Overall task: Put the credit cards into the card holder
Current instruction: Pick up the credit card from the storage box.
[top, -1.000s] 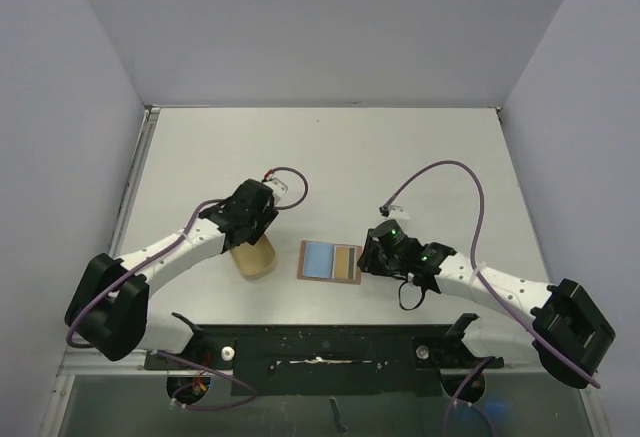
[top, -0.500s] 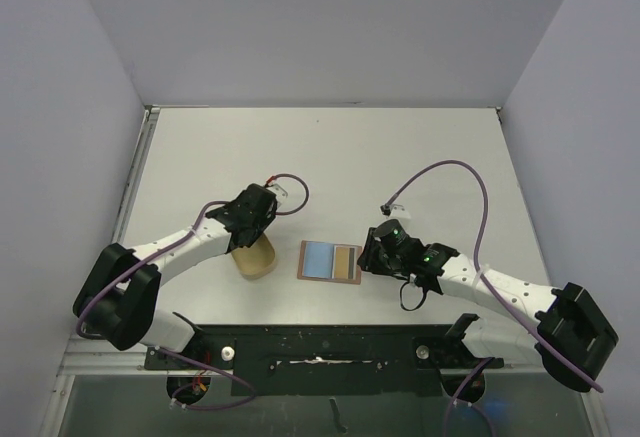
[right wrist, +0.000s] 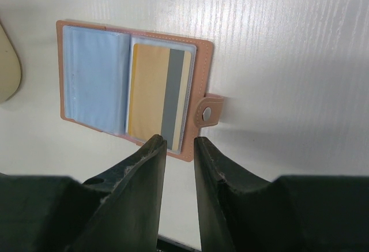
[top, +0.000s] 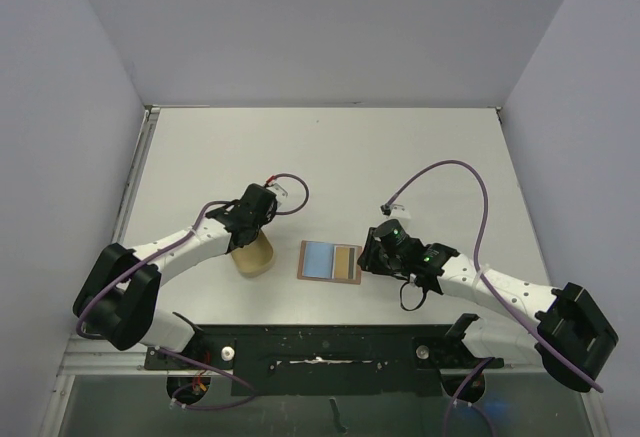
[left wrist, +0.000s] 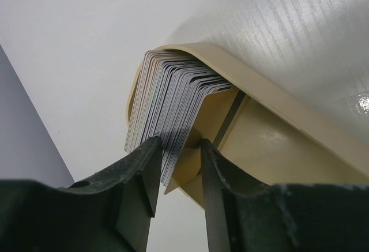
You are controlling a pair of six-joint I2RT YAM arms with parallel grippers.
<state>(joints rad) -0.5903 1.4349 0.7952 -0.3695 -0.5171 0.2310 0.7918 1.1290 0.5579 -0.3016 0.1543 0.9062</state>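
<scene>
Tan plastic and card edges fill my left gripper (left wrist: 179,168): its fingers are closing around a corner of the credit cards (left wrist: 173,96) stacked in the tan case (left wrist: 277,131), left of the open card holder (right wrist: 204,73). My right gripper (right wrist: 177,154) shows a slim gap and grips nothing, at the holder's near right edge; I cannot tell if it touches. Bare table (top: 400,157) lies beyond both. Since a second ago my left wrist has shifted slightly; the right has not.

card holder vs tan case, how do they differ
The card holder is reddish-brown with a snap tab; the tan case is pale with a rounded end. The card holder lies open flat, showing a blue card and a gold card; the tan case holds a thick card stack. Both contain cards.
</scene>
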